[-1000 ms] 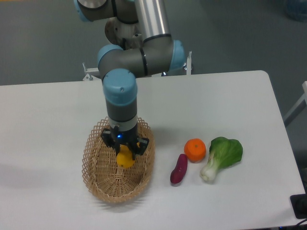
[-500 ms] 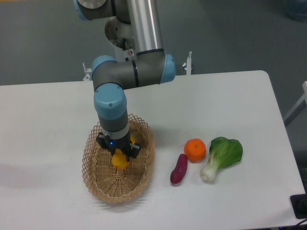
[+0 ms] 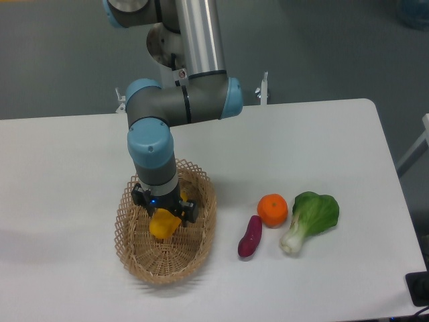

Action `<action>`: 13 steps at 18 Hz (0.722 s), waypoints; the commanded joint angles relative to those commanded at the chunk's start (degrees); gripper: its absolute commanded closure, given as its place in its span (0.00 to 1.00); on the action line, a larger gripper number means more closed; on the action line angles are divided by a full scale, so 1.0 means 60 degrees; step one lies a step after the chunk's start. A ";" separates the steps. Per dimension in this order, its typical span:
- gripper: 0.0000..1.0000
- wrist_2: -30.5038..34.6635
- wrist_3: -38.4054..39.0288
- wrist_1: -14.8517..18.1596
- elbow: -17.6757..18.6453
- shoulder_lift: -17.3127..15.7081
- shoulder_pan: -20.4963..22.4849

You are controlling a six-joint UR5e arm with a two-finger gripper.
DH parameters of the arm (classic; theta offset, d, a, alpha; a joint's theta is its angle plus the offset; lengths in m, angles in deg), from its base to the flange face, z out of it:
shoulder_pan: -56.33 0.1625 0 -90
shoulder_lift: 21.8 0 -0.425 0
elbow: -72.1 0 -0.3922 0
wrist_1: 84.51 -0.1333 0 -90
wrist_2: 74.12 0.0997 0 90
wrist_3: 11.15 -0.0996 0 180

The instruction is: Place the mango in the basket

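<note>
I see the gripper (image 3: 163, 209) opening around the mango (image 3: 162, 223), letting it go inside the basket (image 3: 194, 251) near the desk's front edge (no readable writing anywhere I can make out).

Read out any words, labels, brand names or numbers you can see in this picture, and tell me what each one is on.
No readable text anywhere.
Robot arm: a small red-and-white mark near the elbow joint, too small to read.
Basket, mango, and the produce on the table: no labels or stickers visible.
</note>
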 joint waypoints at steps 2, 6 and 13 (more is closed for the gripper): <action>0.00 0.0000 0.0029 0.0117 -0.0527 -0.0146 0.0483; 0.00 -0.0102 -0.0044 0.0234 -0.1304 -0.0365 0.1594; 0.00 -0.0176 -0.2091 0.0921 -0.1511 -0.0834 0.3339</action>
